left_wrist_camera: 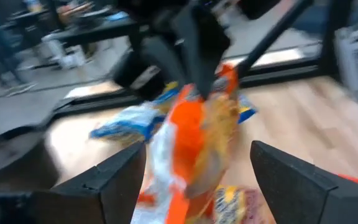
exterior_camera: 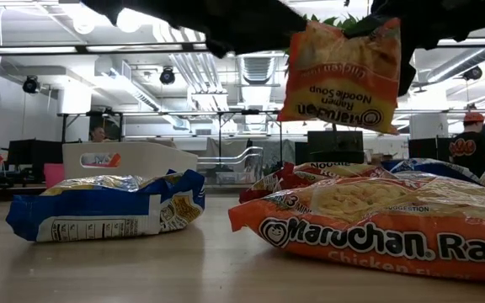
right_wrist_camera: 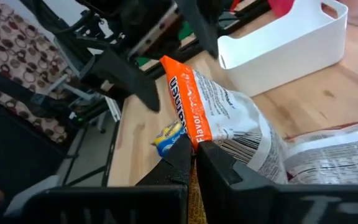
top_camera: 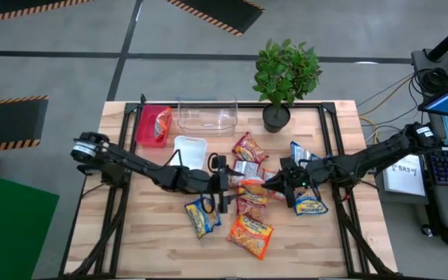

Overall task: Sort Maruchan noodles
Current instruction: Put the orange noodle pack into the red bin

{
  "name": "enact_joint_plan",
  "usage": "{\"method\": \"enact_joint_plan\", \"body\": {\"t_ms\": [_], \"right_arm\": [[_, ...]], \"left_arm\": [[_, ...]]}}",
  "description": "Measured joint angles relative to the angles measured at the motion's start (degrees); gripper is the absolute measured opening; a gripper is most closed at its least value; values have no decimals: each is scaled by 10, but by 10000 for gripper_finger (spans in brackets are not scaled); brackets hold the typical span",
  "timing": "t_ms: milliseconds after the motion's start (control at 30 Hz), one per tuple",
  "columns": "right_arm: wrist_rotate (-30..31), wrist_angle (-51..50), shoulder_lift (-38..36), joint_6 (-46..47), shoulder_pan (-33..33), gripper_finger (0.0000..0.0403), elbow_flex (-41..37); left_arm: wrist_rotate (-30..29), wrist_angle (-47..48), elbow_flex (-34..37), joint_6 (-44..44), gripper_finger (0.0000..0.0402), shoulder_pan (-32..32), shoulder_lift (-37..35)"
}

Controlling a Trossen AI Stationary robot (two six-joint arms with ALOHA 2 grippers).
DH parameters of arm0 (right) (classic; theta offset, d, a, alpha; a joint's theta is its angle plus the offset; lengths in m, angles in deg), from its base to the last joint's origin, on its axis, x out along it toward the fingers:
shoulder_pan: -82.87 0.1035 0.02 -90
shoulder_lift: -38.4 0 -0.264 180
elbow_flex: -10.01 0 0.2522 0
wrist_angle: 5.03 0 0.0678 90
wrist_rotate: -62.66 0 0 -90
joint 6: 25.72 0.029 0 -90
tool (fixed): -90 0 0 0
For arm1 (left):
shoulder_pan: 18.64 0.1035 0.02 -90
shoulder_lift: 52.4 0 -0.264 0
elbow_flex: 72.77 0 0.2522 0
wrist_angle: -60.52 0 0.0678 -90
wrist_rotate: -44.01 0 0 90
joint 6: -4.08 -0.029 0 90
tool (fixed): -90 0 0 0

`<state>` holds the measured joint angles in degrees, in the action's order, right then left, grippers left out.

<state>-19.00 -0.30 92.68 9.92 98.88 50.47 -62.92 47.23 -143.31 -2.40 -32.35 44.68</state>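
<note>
nearest camera: orange Maruchan packet (exterior_camera: 386,227) lying flat on the table (exterior_camera: 141,273), lower right of the low view; blue-and-yellow packet (exterior_camera: 108,206) lower left, well apart from it.
held packet: orange chicken packet (exterior_camera: 343,76) hanging off the table, upper centre-right of the low view, print upside down; long axis roughly level.
right gripper (right_wrist_camera: 191,155): fingers pinched shut on one edge of the held packet, bottom centre of its wrist view; packet body stretches away from it toward the left arm.
left gripper (left_wrist_camera: 194,168): fingers spread wide, one each side of the packet at the frame bottom, not touching it as far as the blur lets me tell.
key relation: in the high view, both grippers meet at frame centre, packet between them; looks like a handover with only the right arm holding.
nearer arm: right owns it; left is just beside.
rest of noodles: loose pile (top_camera: 247,194) centre of the high view.
trays: red tray (top_camera: 141,124), clear tray (top_camera: 207,115), white tray (top_camera: 190,149) upper left of the pile.
judgement: next move depends on which tray suits orange; can't tell.
</note>
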Motion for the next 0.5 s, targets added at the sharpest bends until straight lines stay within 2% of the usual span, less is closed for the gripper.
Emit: {"method": "enact_joint_plan", "body": {"t_ms": [200,300,500], "right_arm": [[1,19,-2,-51,0,8,0],[-3,35,-3,-63,0,8,0],[-13,34,2,-57,0,8,8]], "left_arm": [[35,-28,-3,20,266,24,37],[77,-54,-4,37,259,35,42],[80,-84,-4,22,232,41,43]]}}
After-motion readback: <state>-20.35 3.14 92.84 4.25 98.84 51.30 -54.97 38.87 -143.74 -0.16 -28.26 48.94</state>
